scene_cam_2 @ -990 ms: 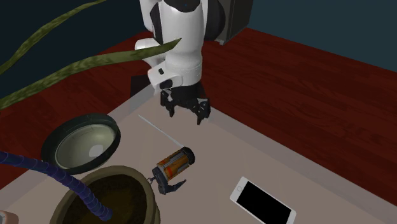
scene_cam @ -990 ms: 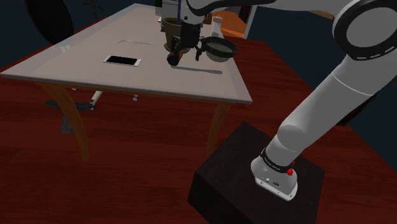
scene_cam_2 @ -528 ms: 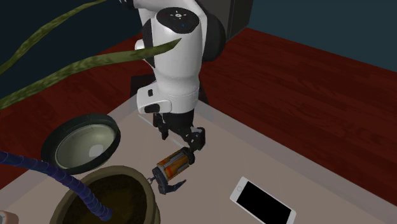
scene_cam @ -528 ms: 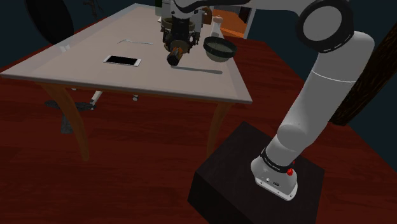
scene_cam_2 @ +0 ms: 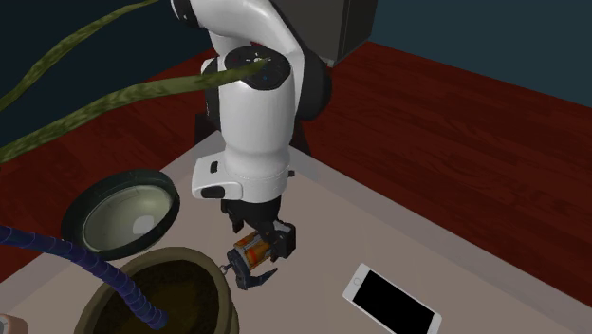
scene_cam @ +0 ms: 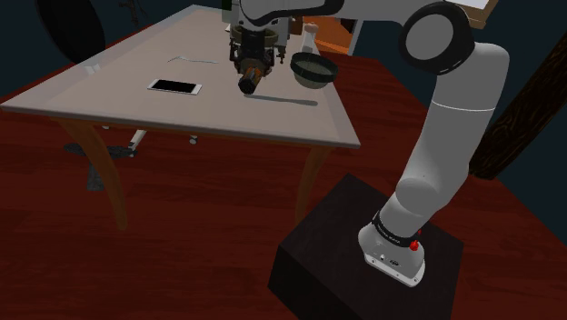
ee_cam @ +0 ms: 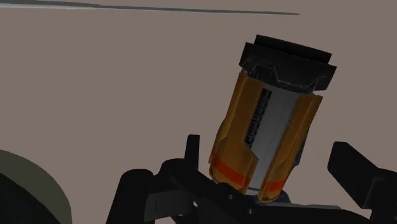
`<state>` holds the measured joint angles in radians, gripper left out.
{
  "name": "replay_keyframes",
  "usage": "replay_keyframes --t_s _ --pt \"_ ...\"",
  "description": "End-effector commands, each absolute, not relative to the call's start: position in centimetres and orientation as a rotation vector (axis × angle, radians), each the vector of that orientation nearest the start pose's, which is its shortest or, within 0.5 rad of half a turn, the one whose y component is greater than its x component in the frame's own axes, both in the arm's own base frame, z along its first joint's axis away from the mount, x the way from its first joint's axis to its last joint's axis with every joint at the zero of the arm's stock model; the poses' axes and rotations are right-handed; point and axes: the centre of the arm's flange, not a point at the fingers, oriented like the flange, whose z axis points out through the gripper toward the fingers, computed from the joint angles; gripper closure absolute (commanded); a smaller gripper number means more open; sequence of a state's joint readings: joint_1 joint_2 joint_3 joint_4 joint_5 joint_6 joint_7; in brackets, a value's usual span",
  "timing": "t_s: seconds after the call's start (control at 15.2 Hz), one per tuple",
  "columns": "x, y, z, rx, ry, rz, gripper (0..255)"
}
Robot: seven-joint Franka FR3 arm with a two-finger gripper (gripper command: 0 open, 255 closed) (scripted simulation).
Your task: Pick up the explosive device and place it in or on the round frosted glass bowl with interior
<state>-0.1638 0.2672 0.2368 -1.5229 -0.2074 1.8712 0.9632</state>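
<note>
A pale table (scene_cam_2: 360, 232) stands on a dark red floor. The gripper (scene_cam_2: 260, 242) hangs spread astride the orange explosive device (scene_cam_2: 252, 249), which lies on its side. In the second exterior view the bowl (scene_cam_2: 121, 211) sits at its ten o'clock. Closing off-centre could, I'd guess, roll the device away.

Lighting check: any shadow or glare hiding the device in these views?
Shoulder view: dim overall, the device reads dark, with a long thin rod on the table beside it. Second exterior view: tabletop evenly lit, no glare, but the arm covers part of the device. Wrist view: evenly lit, its orange and pale panels clear, no glare.
</note>
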Motion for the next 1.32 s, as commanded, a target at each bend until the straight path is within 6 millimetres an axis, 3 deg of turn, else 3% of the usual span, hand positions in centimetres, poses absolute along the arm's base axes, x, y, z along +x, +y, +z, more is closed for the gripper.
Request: replay_keyframes --t_s 0.0,0.13,0.59,0.66,1.25 --pt "65.21 1.31 50.76 -2.925 1.322 -0.236 0" --pt "65.29 1.21 49.93 -2.925 1.322 -0.236 0" --pt "65.3 1.21 49.94 -2.925 1.322 -0.236 0" --pt "65.3 1.21 49.94 -2.925 1.322 -0.236 255" --pt "65.3 1.21 49.93 -2.925 1.322 -0.236 255"
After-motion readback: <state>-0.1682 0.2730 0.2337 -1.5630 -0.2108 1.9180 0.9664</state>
